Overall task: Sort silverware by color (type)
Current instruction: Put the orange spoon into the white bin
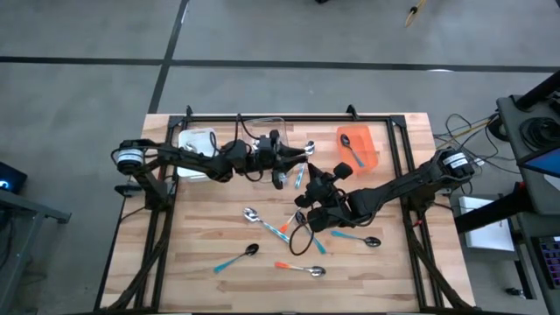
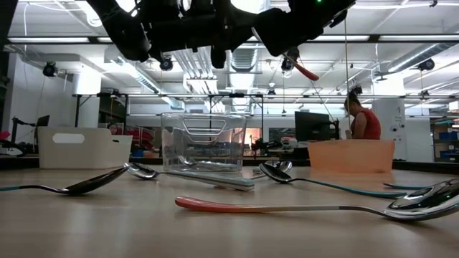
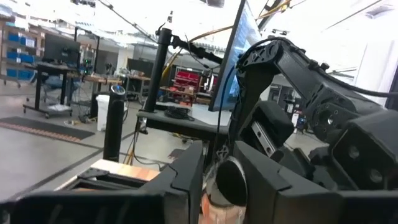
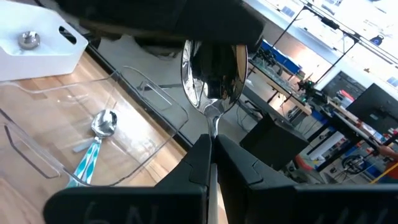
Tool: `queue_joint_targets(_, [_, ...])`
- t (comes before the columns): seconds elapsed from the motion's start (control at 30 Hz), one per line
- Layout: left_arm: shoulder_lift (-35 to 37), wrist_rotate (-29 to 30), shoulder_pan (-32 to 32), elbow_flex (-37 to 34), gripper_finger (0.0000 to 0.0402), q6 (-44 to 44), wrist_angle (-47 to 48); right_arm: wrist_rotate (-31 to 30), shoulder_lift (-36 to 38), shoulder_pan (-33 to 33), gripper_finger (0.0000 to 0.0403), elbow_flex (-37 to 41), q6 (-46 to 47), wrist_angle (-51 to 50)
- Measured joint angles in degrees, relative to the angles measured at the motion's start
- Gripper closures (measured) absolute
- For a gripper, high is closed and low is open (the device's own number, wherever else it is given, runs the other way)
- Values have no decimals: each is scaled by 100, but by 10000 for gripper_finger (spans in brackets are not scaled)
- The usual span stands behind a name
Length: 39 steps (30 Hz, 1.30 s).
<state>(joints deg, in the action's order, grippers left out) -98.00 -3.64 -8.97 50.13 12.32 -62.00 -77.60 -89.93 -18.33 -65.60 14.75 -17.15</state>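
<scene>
Silver and dark spoons lay scattered over the wooden tabletop [image 1: 201,289]: a teal-handled one [image 1: 236,258] toward the front left, an orange-handled one [image 1: 300,268] at the front centre, another teal one [image 1: 357,238] toward the front right, and a silver one with a light blue and white handle [image 1: 265,224] near the middle. One spoon [image 1: 351,149] lay inside the orange bin [image 1: 372,157] at the back right, and another [image 1: 307,150] rested on the wood just beside the clear bin [image 1: 261,125]. In the right wrist view a teal-handled spoon [image 4: 94,144] lay in the clear bin [image 4: 146,99], and a small silver piece [image 4: 28,40] sat in the white bin [image 4: 43,56]. The right tool [image 4: 209,158] was clamped on the stem of a raised spoon [image 4: 211,74], its shiny bowl pointing away from the fingers. The left tool [image 1: 282,168] reached in from the back left, over the clear bin and close to the right tool [image 1: 308,203]; its fingers [image 3: 186,180] stood either side of something round and pale, but I could not tell whether they gripped it. From table height, an orange-handled spoon [image 2: 287,208] lay nearest, with the clear bin [image 2: 204,141] behind it, the white bin [image 2: 82,147] to one side and the orange bin [image 2: 351,154] to the other. A person in red [image 2: 362,118] sat in the room beyond.
</scene>
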Motion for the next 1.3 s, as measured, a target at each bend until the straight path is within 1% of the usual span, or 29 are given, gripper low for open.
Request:
queue_joint_targets(0.23, [-2, 0, 0, 0, 322, 40, 184, -2, 2, 15, 394, 0, -26, 15])
queue_joint_targets(0.37, [-2, 31, 0, 0, 326, -74, 182, 0, 4, 26, 394, 0, -25, 24])
queue_joint_targets(0.43, [-2, 132, 4, 0, 342, -87, 196, -2, 7, 28, 394, 0, -24, 32])
queue_joint_targets(0.53, [-2, 216, -3, 0, 388, -127, 261, -8, 10, 25, 394, 0, -20, 43])
queue_joint_targets(0.8, [0, 233, 4, 0, 398, 26, 267, -21, 13, 22, 390, 0, 38, 57])
queue_joint_targets(0.9, [47, 267, 9, -2, 399, 102, 270, -7, 15, 24, 372, 0, 105, 79])
queue_joint_targets(1.17, [293, 265, 19, -25, 400, 231, 408, 10, 15, 26, 293, 0, 220, 149])
queue_joint_targets(1.23, [432, 271, -25, -33, 400, 175, 604, 8, 41, 26, 284, 0, 220, 174])
queue_joint_targets(1.3, [666, 271, -120, -36, 400, 85, 1044, 2, 71, 20, 282, -55, 218, 169])
